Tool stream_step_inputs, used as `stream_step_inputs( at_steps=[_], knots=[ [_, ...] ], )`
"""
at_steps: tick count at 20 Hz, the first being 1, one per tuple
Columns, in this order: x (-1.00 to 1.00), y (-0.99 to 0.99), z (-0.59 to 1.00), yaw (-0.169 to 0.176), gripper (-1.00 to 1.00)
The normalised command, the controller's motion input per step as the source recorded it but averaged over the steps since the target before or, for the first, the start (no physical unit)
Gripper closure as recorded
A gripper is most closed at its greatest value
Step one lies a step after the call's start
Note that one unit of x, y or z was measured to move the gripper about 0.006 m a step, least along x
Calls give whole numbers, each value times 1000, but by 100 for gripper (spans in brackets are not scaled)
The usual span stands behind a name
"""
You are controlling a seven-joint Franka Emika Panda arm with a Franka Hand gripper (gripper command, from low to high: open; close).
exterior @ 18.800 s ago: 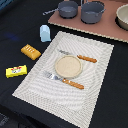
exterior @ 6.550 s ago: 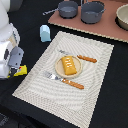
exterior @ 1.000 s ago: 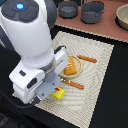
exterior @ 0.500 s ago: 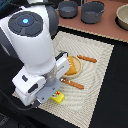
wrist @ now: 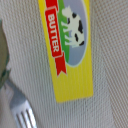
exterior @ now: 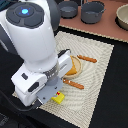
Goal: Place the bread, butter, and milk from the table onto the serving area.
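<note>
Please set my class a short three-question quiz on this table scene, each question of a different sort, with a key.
1. True or false: the butter lies on the striped placemat.
2. What sits on the round plate? A) the bread B) the butter C) a grey pot
3. Fill in: in the wrist view, the utensil whose tines show near the butter is a ____.

Key: 1 true. 2 A. 3 fork.
</note>
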Motion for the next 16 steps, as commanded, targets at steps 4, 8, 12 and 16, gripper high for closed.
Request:
stream_step_inputs(
  at_steps=[4, 8, 12, 16],
  knots=[
    [-559, 561, 654, 2, -100],
    [-692, 701, 591, 9, -100],
    [-691, 766, 349, 17, -100],
    [-654, 620, 51, 37, -100]
  ],
)
